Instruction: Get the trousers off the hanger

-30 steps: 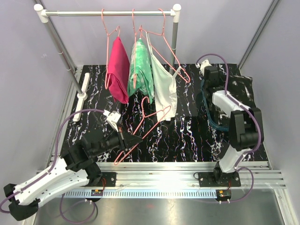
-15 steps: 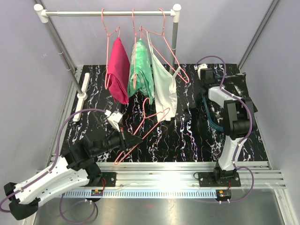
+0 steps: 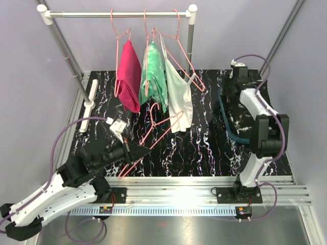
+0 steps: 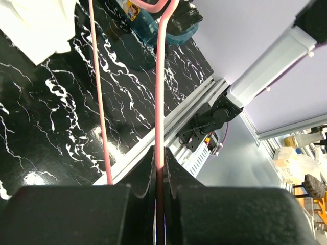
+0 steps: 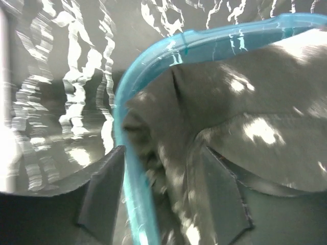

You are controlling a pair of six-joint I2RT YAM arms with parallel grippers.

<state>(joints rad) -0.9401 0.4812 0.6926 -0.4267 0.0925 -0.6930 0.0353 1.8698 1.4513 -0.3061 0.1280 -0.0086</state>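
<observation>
**Pink hanger in one claw, trousers in the blue tub**

The left claw (image 4: 159, 158) is raised high and close to the front edge of the tabletop (image 3: 204, 148). It is closed tight on the thin pink wire hanger (image 4: 160, 76). The wire runs right between its two black fingers. The hanger has no clothes on it. It leans up and away from the claw, with its hook at the far end, near the hanging white top (image 3: 179, 97).

The tabletop is black with white streaks, like marble.

Farther back on the right is a blue tub (image 5: 204, 38). The grey trousers (image 5: 265, 102) lie bunched up inside it. The right claw (image 5: 162, 153) is just above the tub with its fingers wide apart. The blue rim passes between them, and they are not squeezing anything. A small yellow and red sticker (image 4: 134, 9) shows by the tub, but it is too blurry to read.

At the very back stands a clothes rail (image 3: 117, 15). Three more pink hangers are hooked on it. One holds a dark pink cloth (image 3: 129, 76), one a green cloth (image 3: 154, 74), and one the white top. A white foot bar (image 3: 91, 97) of the rail lies on the left side of the tabletop.
</observation>
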